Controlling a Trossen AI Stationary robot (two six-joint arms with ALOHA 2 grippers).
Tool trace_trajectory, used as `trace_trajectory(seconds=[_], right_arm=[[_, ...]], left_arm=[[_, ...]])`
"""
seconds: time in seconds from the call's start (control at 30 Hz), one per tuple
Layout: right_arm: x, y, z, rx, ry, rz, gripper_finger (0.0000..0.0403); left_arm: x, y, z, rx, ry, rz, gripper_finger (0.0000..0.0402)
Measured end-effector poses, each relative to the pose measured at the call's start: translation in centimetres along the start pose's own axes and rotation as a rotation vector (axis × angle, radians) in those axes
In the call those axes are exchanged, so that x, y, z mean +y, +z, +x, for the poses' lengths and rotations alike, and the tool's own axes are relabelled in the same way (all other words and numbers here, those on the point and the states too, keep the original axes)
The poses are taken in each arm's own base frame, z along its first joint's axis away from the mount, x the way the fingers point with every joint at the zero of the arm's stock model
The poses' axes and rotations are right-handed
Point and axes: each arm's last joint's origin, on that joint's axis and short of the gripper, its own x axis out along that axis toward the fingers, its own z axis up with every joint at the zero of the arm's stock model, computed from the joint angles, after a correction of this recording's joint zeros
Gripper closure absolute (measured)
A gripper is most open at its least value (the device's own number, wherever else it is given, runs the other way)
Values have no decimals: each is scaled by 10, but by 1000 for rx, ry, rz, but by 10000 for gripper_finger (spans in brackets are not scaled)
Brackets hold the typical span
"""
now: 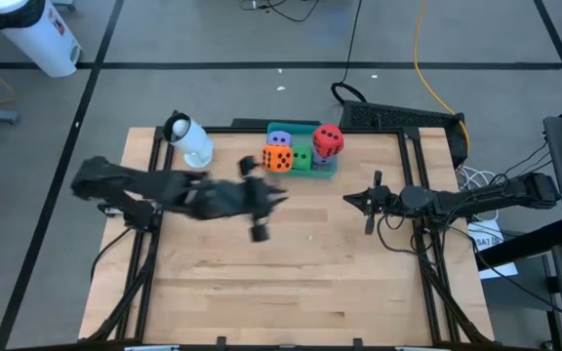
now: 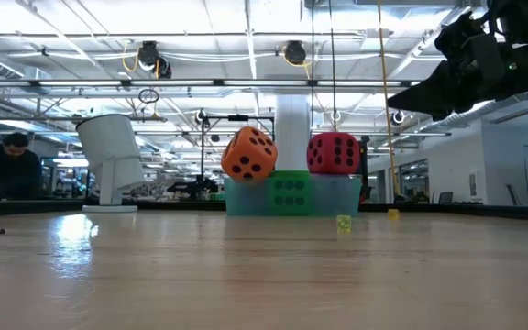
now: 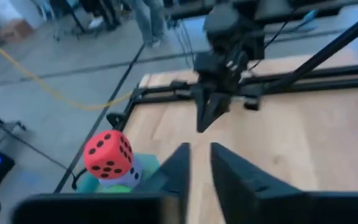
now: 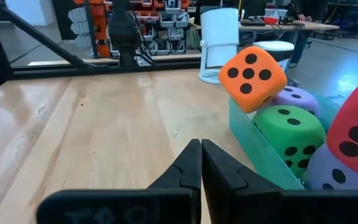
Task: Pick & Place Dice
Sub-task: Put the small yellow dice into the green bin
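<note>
Several dice sit in a teal tray point(image 1: 324, 174) at the table's far middle. The orange die point(image 4: 252, 74) sits tilted at the tray's near-left corner, against a light purple die point(image 4: 297, 98) and the green die point(image 4: 289, 134). The red die point(image 1: 328, 141) rests on top of another light purple die point(image 4: 328, 171). My left gripper point(image 3: 199, 163) hangs high above mid-table, near side of the tray; a narrow gap shows between its fingers, with nothing in it. My right gripper point(image 1: 348, 200) waits shut, to the tray's right.
A white cylinder-shaped device point(image 1: 189, 142) stands at the far left of the table. A tiny yellow-green bit point(image 2: 343, 223) lies on the wood in front of the tray. Black frame rails run along the left and right edges. Bare wood fills the table's near half.
</note>
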Motion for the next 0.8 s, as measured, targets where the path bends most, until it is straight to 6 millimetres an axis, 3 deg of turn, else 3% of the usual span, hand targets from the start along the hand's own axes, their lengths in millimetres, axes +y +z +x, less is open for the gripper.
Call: trace_trajectory(seconds=[0.1, 0.17, 0.27, 0.4, 0.6, 0.7, 0.8], right_arm=[[-2, -2, 0, 17, -56, 3, 399], [-4, -6, 0, 50, -119, 8, 399], [-6, -11, -1, 94, -207, 20, 401], [-8, -12, -2, 98, -274, 16, 401], [-8, -17, -1, 99, -271, 84, 401], [-8, -28, 0, 103, -266, 57, 402], [-8, -32, -1, 79, -261, 32, 402]], left_arm=[[-8, -2, -40, -53, -9, 12, 384], [-12, -13, -58, -65, 7, 14, 392], [-18, -48, -71, -92, 52, 5, 389], [-26, -110, -73, -187, 15, -67, 397], [-34, -205, -55, -347, -46, -165, 398], [-30, -237, -49, -367, -41, -173, 398], [-18, -243, -53, -419, -9, -205, 398]])
